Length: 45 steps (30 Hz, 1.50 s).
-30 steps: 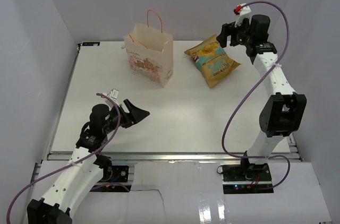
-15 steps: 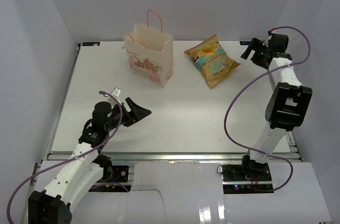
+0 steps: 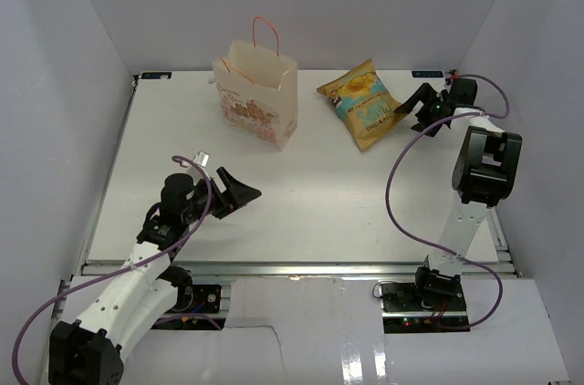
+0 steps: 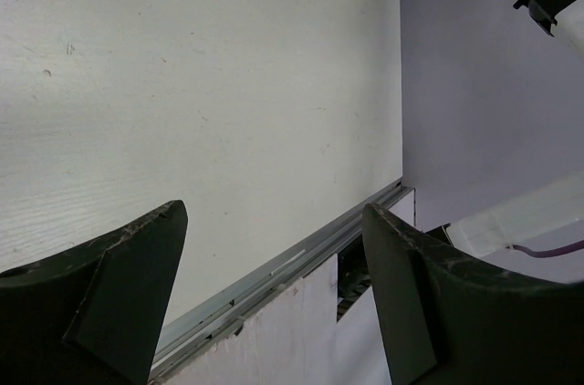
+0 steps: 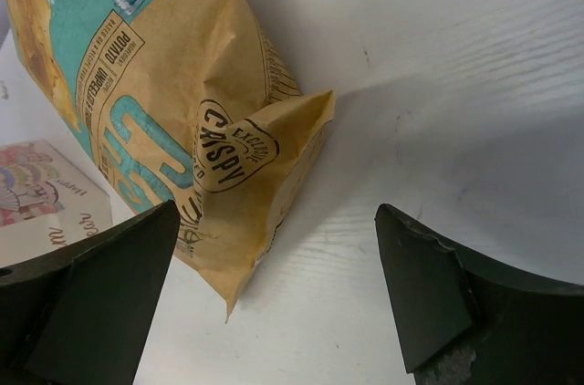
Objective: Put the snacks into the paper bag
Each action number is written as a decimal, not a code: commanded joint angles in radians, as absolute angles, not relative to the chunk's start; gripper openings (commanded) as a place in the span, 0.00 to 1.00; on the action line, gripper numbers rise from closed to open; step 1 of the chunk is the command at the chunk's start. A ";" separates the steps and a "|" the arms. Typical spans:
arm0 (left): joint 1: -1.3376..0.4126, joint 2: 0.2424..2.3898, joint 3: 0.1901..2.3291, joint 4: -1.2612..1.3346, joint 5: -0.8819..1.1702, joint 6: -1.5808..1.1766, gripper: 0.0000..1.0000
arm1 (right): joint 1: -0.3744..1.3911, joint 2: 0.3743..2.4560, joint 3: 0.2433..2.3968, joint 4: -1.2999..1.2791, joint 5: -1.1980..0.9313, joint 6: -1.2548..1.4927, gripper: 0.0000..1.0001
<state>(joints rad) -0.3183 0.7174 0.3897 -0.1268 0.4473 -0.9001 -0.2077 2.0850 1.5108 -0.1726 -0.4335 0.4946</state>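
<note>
Right wrist: crinkled yellow-teal crisp bag (image 5: 173, 120) near wide-apart right fingers (image 5: 87, 312); left fingers (image 4: 100, 303) wide apart over bare table.

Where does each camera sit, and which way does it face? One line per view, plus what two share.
Top external: above, behind the bases; looks down on table, left arm, right arm.
Left wrist: faces table's right edge; open left gripper frames it.
Right wrist: faces crisp bag; open right gripper shows.
Shared: top and right wrist show crisp bag.

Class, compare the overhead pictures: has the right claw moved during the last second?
Yes. The right claw swung right and down, from over the far end of the crisp bag to beside its right edge, open.
</note>
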 commanded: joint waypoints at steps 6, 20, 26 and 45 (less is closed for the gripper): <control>-0.324 0.739 0.431 -0.132 0.453 -0.917 0.88 | -0.204 2.161 1.516 -0.012 -0.537 0.586 0.90; -0.324 0.847 0.489 -0.124 0.465 -0.890 0.88 | -0.204 2.235 1.511 0.129 -0.616 0.627 0.60; -0.324 0.856 0.491 -0.120 0.466 -0.888 0.88 | -0.203 2.229 1.505 0.161 -0.666 0.618 0.33; -0.324 0.793 0.485 -0.097 0.463 -0.853 0.89 | -0.164 1.858 1.502 0.002 -0.772 0.293 0.08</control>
